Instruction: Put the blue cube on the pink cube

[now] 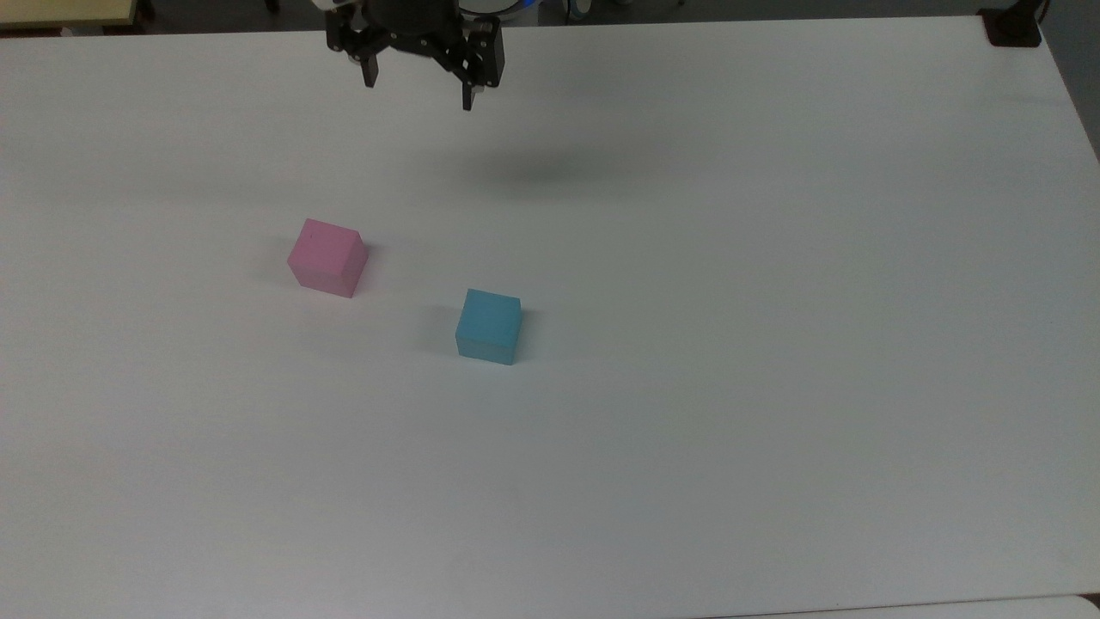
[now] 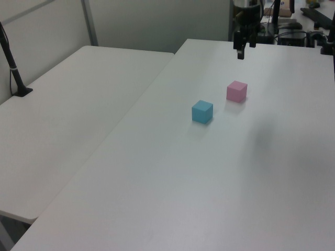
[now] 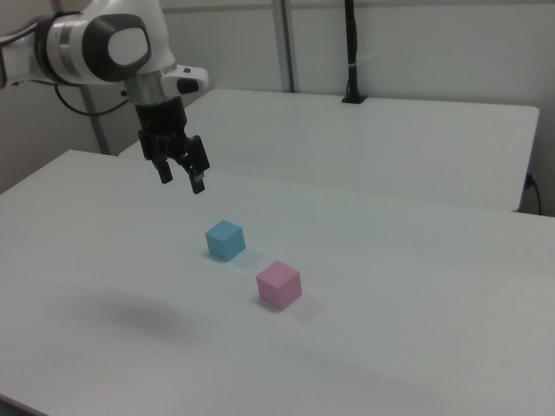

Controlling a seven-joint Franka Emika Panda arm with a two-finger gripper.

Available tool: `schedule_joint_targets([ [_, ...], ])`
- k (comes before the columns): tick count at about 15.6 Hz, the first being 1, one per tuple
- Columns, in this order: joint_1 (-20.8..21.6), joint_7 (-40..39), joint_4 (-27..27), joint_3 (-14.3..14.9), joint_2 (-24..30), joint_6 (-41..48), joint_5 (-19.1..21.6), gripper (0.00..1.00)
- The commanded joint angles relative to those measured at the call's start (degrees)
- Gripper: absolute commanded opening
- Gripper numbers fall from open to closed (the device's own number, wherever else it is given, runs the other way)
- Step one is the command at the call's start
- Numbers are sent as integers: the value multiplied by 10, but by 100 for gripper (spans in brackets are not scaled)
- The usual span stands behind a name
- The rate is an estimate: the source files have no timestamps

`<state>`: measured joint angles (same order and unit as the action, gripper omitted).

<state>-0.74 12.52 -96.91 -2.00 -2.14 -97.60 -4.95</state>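
The blue cube (image 1: 489, 326) (image 2: 202, 111) (image 3: 225, 239) rests on the white table, apart from the pink cube (image 1: 327, 257) (image 2: 236, 91) (image 3: 279, 284), which lies to the top view's left and a little farther back. My gripper (image 1: 418, 94) (image 2: 242, 52) (image 3: 180, 182) hangs high above the table near its far edge in the top view, well away from both cubes. Its fingers are spread open with nothing between them.
The white table (image 1: 773, 344) spreads wide around the cubes. A second white table (image 2: 68, 120) adjoins it on the left view's left, with a black post (image 2: 13, 68) clamped to it. A black mount (image 1: 1012, 26) sits at the top view's far right corner.
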Motion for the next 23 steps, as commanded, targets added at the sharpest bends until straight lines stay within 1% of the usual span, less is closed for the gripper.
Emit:
schedule_joint_targets([
  [1,-5,-4,-14,10,14,0,10,100],
  [10,-5,-4,-14,11,14,0,10,100],
  [12,-5,-5,-14,10,7,-7,10,100],
  [14,-4,-25,7,10,-23,-22,11,100],
  [17,-4,-26,51,10,-85,-51,19,100],
  [20,-1,-22,51,9,-118,-114,33,100],
  [23,4,-18,51,3,-164,-165,33,100],
])
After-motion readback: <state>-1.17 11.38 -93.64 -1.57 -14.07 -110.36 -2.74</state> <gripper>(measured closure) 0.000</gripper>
